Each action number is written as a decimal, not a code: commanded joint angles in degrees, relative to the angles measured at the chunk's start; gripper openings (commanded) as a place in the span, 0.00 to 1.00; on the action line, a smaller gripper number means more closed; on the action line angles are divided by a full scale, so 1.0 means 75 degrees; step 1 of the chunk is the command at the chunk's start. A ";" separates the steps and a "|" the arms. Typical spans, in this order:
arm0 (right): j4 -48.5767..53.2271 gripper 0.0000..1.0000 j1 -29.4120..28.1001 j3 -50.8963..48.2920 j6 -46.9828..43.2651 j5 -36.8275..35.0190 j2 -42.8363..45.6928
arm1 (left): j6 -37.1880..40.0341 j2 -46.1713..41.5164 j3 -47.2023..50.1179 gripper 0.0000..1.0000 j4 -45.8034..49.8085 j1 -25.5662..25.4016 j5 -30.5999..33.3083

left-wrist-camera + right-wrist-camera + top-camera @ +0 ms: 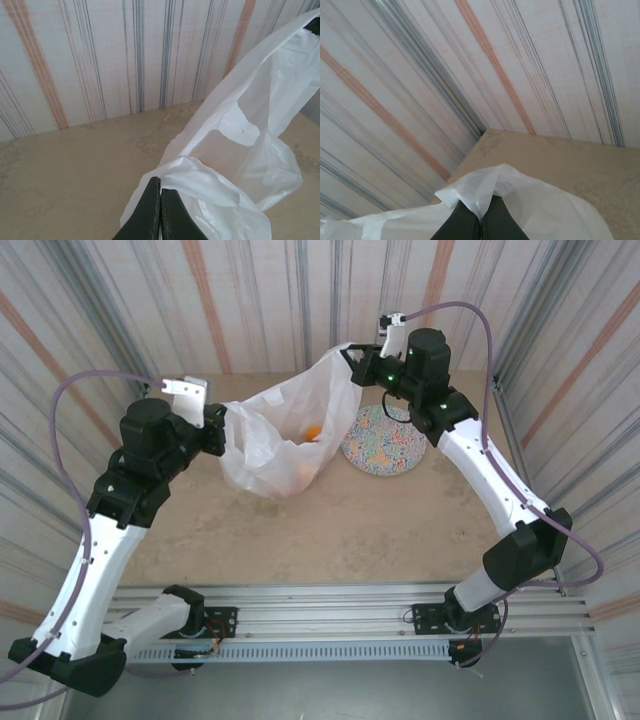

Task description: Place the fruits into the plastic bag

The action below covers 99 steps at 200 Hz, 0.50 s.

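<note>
I've got the dark left gripper (160, 186) and dark right gripper (481, 216) reaching inward, jaws closed, seemingly pinching the thin white plastic bag (270, 455).

The fruits (312, 433) inside the plastic bag (262, 448), plate (388, 448) just right of it

The plastic bag (285, 445) hangs stretched between the left fingers (147, 212) and right fingers (465, 225), both pinched on its rim, and blocks the rear centre of the counter (330, 530). The plate (385, 445) lies just beside the bag, under the right arm (490, 470). The near half of the counter is clear for passage, while striped walls (260, 300) close off the rear and both sides.
</note>
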State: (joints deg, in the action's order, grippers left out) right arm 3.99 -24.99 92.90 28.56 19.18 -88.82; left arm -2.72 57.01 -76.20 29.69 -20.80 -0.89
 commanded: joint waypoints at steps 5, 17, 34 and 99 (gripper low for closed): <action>-0.0396 0.00 0.0072 0.0219 0.0269 -0.0126 -0.0018 | -0.0552 0.0077 -0.0323 0.00 -0.0484 0.0285 -0.0181; -0.0589 0.00 0.0096 0.0286 0.0388 -0.0152 -0.0192 | -0.0680 0.0236 -0.0390 0.00 -0.0621 0.0438 -0.0179; -0.0900 0.00 0.0133 0.0482 0.0564 -0.0143 -0.0477 | -0.0848 0.0522 -0.0628 0.00 -0.0720 0.0570 -0.0050; -0.1386 0.00 0.0157 0.1886 0.1242 0.0038 -0.1911 | -0.1072 0.1410 -0.1723 0.00 -0.1181 0.0608 0.0200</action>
State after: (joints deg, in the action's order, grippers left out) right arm -2.55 -24.23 102.74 34.20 19.14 -100.20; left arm -9.52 66.94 -85.17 24.51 -16.60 -1.37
